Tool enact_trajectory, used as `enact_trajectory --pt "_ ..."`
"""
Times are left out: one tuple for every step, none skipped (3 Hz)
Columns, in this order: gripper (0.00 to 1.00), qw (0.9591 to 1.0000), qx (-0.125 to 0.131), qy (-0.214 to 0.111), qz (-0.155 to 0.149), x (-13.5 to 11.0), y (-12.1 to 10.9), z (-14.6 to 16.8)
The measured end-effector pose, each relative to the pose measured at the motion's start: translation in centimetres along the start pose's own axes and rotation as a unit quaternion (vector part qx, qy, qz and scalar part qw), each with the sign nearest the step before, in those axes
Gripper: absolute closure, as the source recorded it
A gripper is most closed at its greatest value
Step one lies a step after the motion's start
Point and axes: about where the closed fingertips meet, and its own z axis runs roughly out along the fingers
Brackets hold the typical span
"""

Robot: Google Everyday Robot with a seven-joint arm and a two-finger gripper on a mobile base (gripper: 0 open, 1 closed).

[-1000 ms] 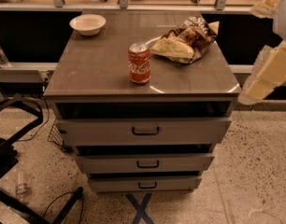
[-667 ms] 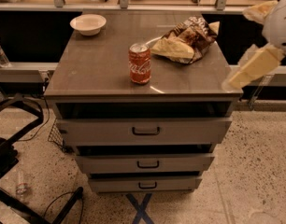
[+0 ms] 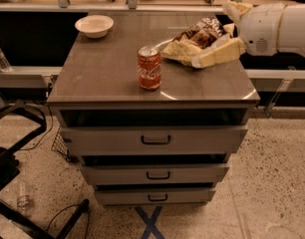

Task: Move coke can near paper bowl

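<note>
The coke can [image 3: 149,67] stands upright near the middle front of the brown cabinet top [image 3: 107,68]. The paper bowl [image 3: 94,25] sits at the far left corner of the top, well apart from the can. My gripper [image 3: 215,34] comes in from the right on a white arm [image 3: 274,29]. It hangs over the right side of the top, above the chip bag, to the right of the can and a little behind it. Its cream fingers [image 3: 220,54] stand apart and hold nothing.
A brown and yellow chip bag [image 3: 192,41] lies on the top, right of the can and partly under my gripper. The cabinet's drawers [image 3: 155,139] stand slightly open below. A black chair frame [image 3: 13,133] stands on the floor at the left. A shelf edge runs behind the cabinet.
My arm has swung left from beside the cabinet's right edge to over the top, by the chip bag. The can and bowl have not moved.
</note>
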Motion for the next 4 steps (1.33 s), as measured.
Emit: enact_trajectory --pt "0.00 0.9942 -0.012 -0.092 0.055 -1.3 -0.5 3.1" --pt "0.00 0.9927 -0.019 -0.101 0.063 -1.5 -0.2 3.6" --pt "0.00 0.9942 -0.021 -0.088 0.058 -0.8 0.6 5.0" --pt "0.00 0.9948 -0.033 -0.069 0.067 2.5 2.4 9.5"
